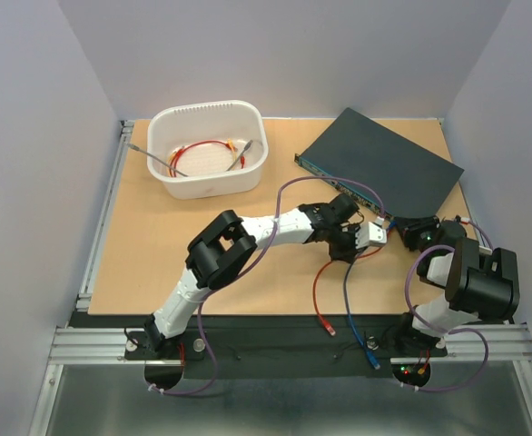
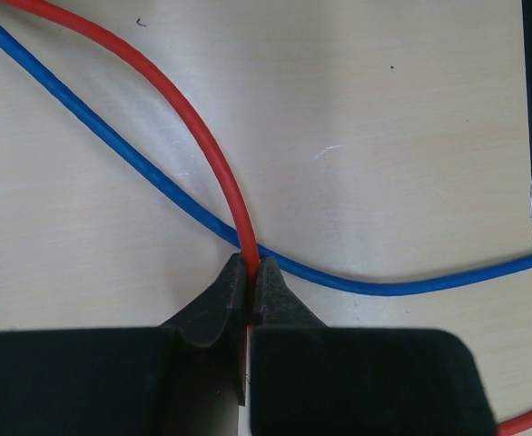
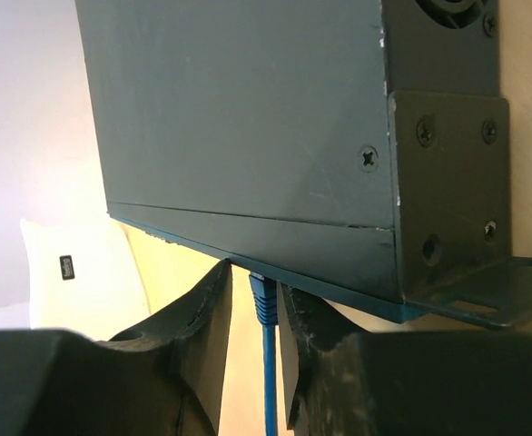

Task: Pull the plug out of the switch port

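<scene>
Blue plug [image 3: 262,300] sits in a socket on the long thin edge of the switch [image 3: 248,118], its blue cable [image 3: 268,381] running straight back from it. The switch, a flat dark blue-grey box, lies angled across the far right part of the desk [image 1: 157,245]. The right end effector [image 3: 255,275] is at that edge with its jaws parted to either side of the plug. A sliver of desk shows between the plug and one finger, while the other finger [image 3: 289,313] is just beside it, so it is not gripped. The left end effector [image 2: 251,272] is clenched on a red cable [image 2: 202,136] just where it crosses over the blue one on the desk. A white tub [image 1: 208,186] stands at the far left, well apart from the switch.
</scene>
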`<state>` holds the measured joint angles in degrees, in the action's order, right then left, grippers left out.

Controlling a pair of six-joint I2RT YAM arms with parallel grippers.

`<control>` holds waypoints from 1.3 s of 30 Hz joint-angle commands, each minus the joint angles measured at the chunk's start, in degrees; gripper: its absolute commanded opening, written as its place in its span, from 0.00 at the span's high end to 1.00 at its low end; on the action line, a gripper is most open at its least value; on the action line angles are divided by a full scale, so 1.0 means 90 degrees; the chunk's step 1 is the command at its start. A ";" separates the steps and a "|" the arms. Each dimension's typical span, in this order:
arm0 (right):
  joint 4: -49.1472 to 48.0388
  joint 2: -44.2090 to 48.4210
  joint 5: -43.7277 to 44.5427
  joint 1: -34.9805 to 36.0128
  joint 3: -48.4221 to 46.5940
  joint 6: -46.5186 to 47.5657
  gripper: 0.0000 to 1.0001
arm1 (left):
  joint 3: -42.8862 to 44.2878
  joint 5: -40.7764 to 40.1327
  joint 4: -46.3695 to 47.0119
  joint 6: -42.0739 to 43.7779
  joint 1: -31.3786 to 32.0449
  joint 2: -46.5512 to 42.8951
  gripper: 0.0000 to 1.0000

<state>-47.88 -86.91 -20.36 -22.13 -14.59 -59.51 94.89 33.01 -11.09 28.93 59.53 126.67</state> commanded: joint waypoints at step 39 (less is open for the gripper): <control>0.1443 -0.0021 0.0602 0.0096 -0.1016 0.1114 0.75 | 0.4574 -0.3317 0.2551 -0.0636 -0.1175 0.2654 0.33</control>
<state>-34.11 -84.51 -20.23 -21.69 -19.55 -51.18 133.82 4.16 8.27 22.52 48.42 152.42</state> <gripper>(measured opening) 0.275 0.676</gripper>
